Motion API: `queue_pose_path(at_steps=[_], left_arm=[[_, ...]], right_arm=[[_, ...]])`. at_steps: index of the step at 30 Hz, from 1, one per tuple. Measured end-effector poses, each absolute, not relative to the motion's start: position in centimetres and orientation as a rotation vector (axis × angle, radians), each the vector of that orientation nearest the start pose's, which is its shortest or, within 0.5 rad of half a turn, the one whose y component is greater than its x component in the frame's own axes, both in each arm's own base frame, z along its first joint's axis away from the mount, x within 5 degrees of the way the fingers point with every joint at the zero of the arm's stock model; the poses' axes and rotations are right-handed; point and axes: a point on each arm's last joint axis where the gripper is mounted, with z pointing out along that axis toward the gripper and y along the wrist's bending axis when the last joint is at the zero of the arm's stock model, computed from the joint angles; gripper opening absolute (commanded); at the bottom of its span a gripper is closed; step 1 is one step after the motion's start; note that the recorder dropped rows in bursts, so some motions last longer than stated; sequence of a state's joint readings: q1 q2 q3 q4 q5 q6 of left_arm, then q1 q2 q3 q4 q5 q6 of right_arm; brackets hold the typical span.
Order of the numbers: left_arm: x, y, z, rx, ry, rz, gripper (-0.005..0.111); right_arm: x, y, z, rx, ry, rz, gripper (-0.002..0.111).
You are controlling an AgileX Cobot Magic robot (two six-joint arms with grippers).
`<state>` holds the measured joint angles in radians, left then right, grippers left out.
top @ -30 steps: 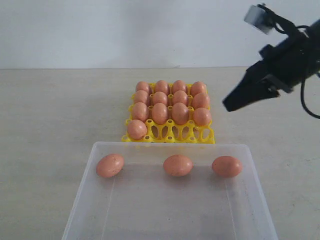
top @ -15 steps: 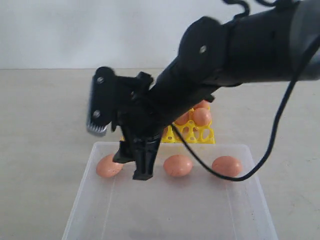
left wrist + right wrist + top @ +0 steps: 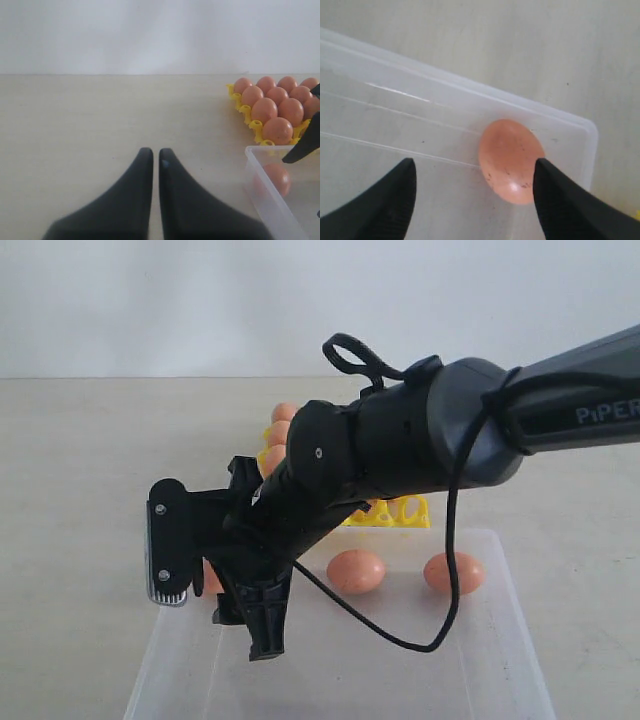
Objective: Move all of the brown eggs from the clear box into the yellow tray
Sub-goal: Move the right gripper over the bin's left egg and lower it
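Hovering in the clear box (image 3: 470, 92) with the right gripper (image 3: 474, 167) spread wide and empty, one brown egg (image 3: 511, 161) lying between its fingertips, close to the box's corner wall. Two more brown eggs (image 3: 356, 570) farther along, bare box floor around. Beyond the wall, yellow tray (image 3: 243, 107) crowded with eggs. Left gripper (image 3: 155, 152) pinched narrow above bare beige bench (image 3: 100, 110).

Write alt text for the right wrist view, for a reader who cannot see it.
The open right hand hangs above one brown egg lying near a corner of the clear box. Pale table shows beyond.
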<state>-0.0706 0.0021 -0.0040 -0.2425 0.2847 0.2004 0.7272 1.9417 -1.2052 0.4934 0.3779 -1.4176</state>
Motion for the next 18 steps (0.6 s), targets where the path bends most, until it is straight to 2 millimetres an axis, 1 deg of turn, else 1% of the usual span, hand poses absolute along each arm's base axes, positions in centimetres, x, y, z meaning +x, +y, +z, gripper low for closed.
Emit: queue_pose_path(at_steps=[5, 9, 16, 18], left_arm=[[5.4, -1.0, 18.9, 0.083, 1.758, -0.134, 0.004], [5.4, -1.0, 18.9, 0.083, 1.758, -0.134, 0.004], [5.4, -1.0, 18.9, 0.083, 1.758, -0.134, 0.004], [5.4, -1.0, 18.9, 0.083, 1.758, -0.134, 0.004]], right_arm=[[29.3, 28.0, 15.9, -1.962, 1.569, 0.075, 0.059], [29.4, 28.0, 14.8, -1.995, 1.563, 0.068, 0.059], [30.2, 28.2, 14.2, -1.958, 1.532, 0.000, 0.059], [30.3, 28.2, 13.7, -1.957, 1.531, -0.013, 0.059]])
